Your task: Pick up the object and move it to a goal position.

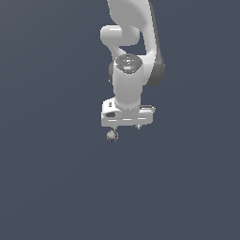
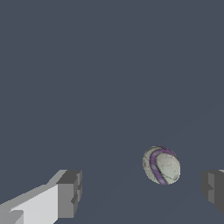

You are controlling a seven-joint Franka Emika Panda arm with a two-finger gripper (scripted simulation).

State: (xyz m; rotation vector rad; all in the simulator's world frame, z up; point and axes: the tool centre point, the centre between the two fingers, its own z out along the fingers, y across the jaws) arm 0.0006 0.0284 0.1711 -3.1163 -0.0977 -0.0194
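Closest to the wrist camera are the two grey fingertip pads (image 2: 70,192) of the gripper (image 2: 142,192), set wide apart with bare ground between them. One finger shows its white body and grey pad; the other is cut off by the picture's edge, so only a grey block of it is visible. Between the pads, nearer the cut-off one and touching neither, lies the ball (image 2: 161,165): off-white and grey, with a curved purple stripe running across it. The jaws hold nothing.

In the exterior view the gripper (image 1: 125,125) hangs pointing down, and the ball (image 1: 111,136) sits just below its end toward the exterior view's left. The fingers are too small and blurred there to make out separately. Above the hand rises the white arm (image 1: 129,51), its upper part cut off by the top of the picture.

No writing, label or brand can be read on any part. The surface (image 1: 47,187) is a flat, even slate-blue field that fills both views, with no edge, wall or horizon to tell floor from background.
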